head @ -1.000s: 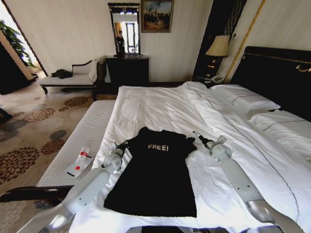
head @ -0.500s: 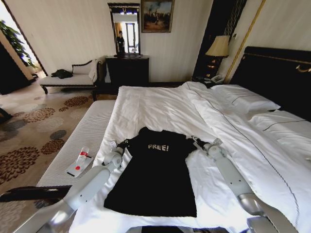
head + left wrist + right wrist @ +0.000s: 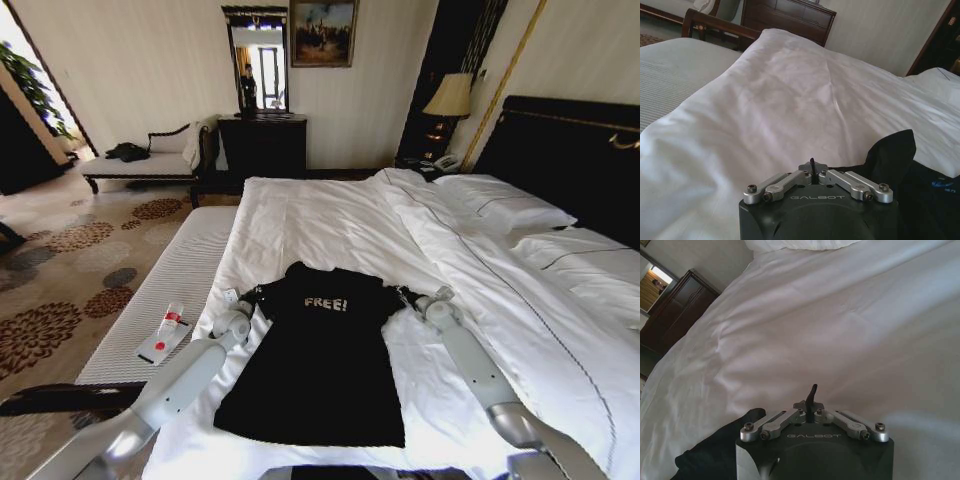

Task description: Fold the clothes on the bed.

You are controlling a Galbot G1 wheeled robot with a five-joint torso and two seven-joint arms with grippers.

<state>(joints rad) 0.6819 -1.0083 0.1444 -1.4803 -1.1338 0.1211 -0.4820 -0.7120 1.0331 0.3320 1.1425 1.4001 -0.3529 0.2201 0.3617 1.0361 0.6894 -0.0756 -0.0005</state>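
One black top [image 3: 320, 355] lies on one bed [image 3: 330, 215]; my left gripper [image 3: 247, 295] at 9 o'clock and right gripper [image 3: 405, 294] at 3 o'clock are both closed.

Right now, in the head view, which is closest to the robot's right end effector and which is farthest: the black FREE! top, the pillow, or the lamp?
From the right end effector, at the top's right shoulder:
1. Black FREE! top, right beside it on the bed.
2. Pillow, up near the headboard on the right.
3. Lamp, beyond the bed by the wall.
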